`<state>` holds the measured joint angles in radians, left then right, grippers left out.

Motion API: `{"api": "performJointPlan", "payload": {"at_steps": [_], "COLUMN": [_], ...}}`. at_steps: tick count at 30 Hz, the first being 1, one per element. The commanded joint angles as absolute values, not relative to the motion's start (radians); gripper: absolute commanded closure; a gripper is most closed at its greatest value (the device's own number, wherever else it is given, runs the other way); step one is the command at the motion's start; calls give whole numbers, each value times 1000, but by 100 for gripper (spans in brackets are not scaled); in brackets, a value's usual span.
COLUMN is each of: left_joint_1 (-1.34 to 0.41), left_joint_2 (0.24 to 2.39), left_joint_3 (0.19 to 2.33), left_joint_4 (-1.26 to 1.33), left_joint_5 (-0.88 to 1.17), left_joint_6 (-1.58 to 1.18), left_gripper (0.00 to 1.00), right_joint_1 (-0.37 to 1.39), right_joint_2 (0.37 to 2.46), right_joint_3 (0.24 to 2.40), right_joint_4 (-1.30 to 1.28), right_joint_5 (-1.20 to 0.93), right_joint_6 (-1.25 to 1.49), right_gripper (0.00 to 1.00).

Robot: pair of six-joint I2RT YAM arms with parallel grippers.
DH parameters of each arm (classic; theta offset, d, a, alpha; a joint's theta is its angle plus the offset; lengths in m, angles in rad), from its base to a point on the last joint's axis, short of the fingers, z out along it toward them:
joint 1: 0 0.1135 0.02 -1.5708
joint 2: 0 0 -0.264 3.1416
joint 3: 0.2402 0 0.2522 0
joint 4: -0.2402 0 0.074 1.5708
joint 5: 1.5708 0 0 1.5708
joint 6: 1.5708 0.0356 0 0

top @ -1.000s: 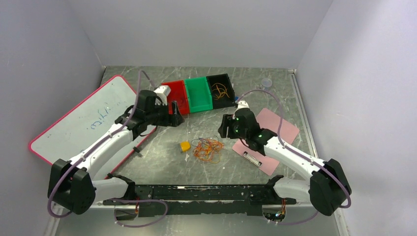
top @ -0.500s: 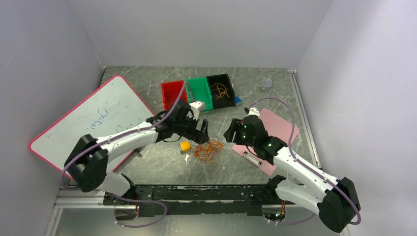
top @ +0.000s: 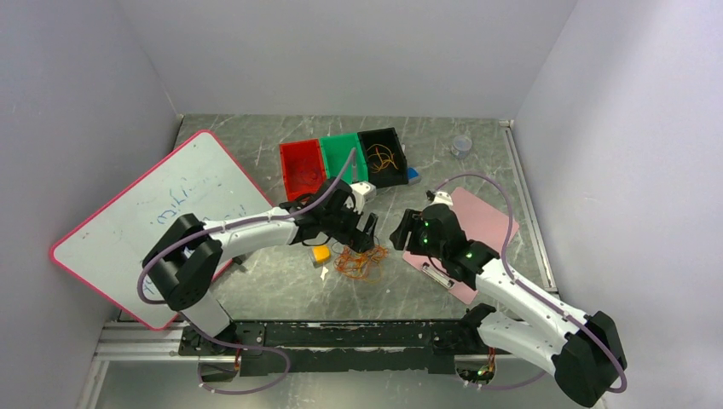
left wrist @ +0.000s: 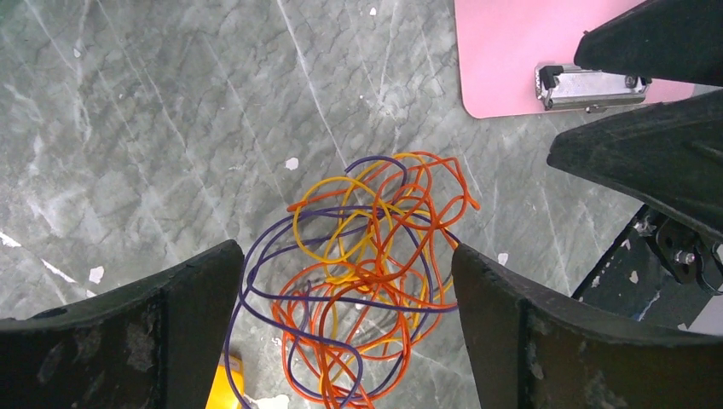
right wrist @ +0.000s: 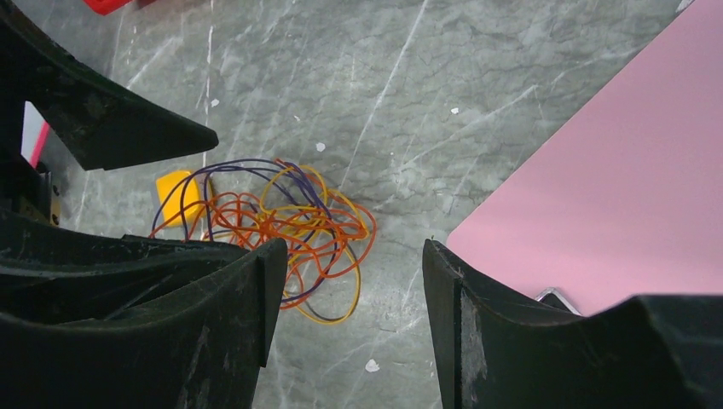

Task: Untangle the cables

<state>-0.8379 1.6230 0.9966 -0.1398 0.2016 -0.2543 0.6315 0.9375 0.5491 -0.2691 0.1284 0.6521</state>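
None of the strands is seen drawn clear of the cables (top: 360, 260), which are found as one clump of orange, yellow and purple loops on the bare marble, midway between the left and right edges and somewhat nearer the near edge than the far one. A yellow block (top: 321, 253) is seen just beside the clump on its left, and a pink clipboard (top: 465, 239) near it on the right. No single heading can be given to the clump: it is rounded, its slightly longer axis judged to run roughly parallel to the near edge.

Just beyond it, the left gripper (top: 362, 234) is held over its far rim, jaws spread wide and nothing grasped; the loops are framed between its fingers in the wrist view. The right gripper (top: 401, 232) is likewise released and empty, just to the right of the clump and apart from it.

Farther off, toward the far edge, some orange wire is seen lying in a black bin (top: 383, 155). Nearly all the separating is judged left to do
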Motion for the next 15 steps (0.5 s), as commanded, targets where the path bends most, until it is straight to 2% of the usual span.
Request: {"api": "performJointPlan", "payload": {"at_steps": [1, 6, 13, 15], "left_joint_1": [-845, -846, -844, -841], "left_joint_2": [1651, 1697, 1701, 1693], "left_joint_3": [994, 992, 954, 938], "left_joint_4": [-70, -72, -58, -53], "left_joint_5": [228, 191, 162, 153], "left_joint_6": [-237, -272, -316, -329], "left_gripper": [6, 25, 47, 64], "right_joint_1": [635, 635, 635, 634], "right_joint_2": [918, 922, 931, 932], "right_joint_3": [533, 529, 528, 527], "right_joint_4": [-270, -259, -247, -242], "right_joint_5": [145, 136, 127, 126], "right_joint_6": [667, 672, 673, 675], "right_gripper": [37, 37, 37, 37]}}
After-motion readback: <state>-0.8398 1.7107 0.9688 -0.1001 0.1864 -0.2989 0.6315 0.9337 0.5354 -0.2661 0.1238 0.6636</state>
